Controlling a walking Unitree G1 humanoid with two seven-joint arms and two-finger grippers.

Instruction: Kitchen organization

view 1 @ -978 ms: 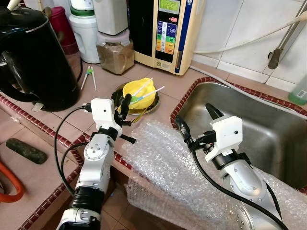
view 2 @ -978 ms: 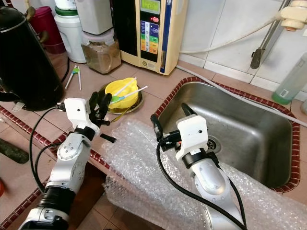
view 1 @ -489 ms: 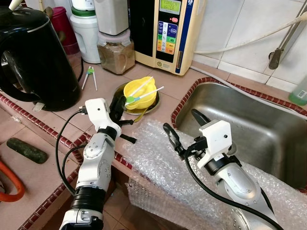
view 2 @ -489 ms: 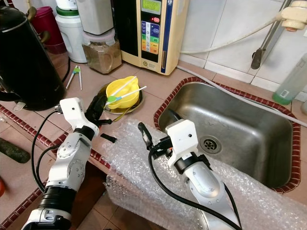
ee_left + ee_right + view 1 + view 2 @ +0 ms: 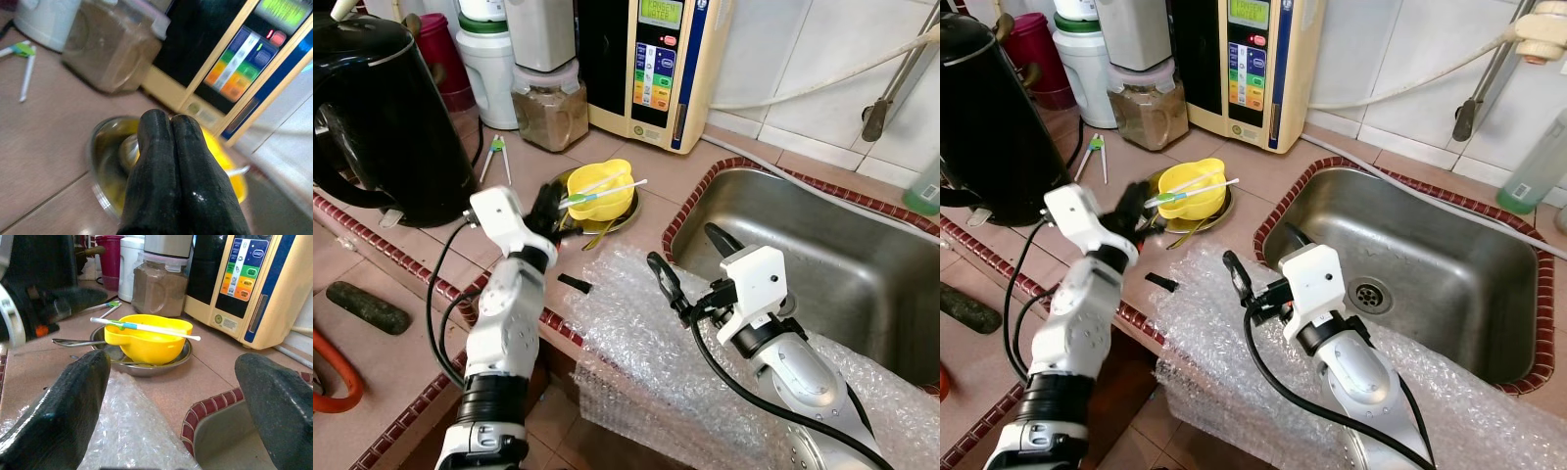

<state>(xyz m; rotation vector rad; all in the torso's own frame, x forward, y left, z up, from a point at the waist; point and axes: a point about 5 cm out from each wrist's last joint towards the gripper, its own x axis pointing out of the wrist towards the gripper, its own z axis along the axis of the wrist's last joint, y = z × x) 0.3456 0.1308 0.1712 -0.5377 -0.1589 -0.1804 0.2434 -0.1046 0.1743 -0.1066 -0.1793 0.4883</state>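
At the far left of the tiled counter (image 5: 401, 333) stands a large black electric kettle (image 5: 382, 113). Behind it there are a dark red container (image 5: 438, 49) and a white jar with a green band (image 5: 489, 59). Next to the kettle, on the tiles, lies a pair of white training chopsticks with a green clip (image 5: 495, 157).

The left gripper (image 5: 546, 209) is at the near left rim of a shallow metal dish (image 5: 625, 211). Its two black fingers (image 5: 168, 181) are pressed together, with nothing between them. In the left wrist view the fingertips are just in front of the dish rim, but it is not clear if they touch it. In the dish sits a yellow bowl (image 5: 600, 190), and across the top of the bowl lies a white stick with a green and blue part (image 5: 604, 191). A metal spoon (image 5: 78, 341) lies with its handle over the rim of the dish. A small black piece (image 5: 574, 284) lies on the counter near the left arm.

Behind the dish stand a jar of brown powder (image 5: 548, 108) and a cream water purifier with coloured buttons (image 5: 656, 69).

A sheet of bubble wrap (image 5: 636, 362) lies over the counter edge. Above it is the right gripper (image 5: 690, 257), its fingers (image 5: 63, 406) spread wide and holding nothing, pointed towards the yellow bowl. To the right is the steel sink (image 5: 842, 264).
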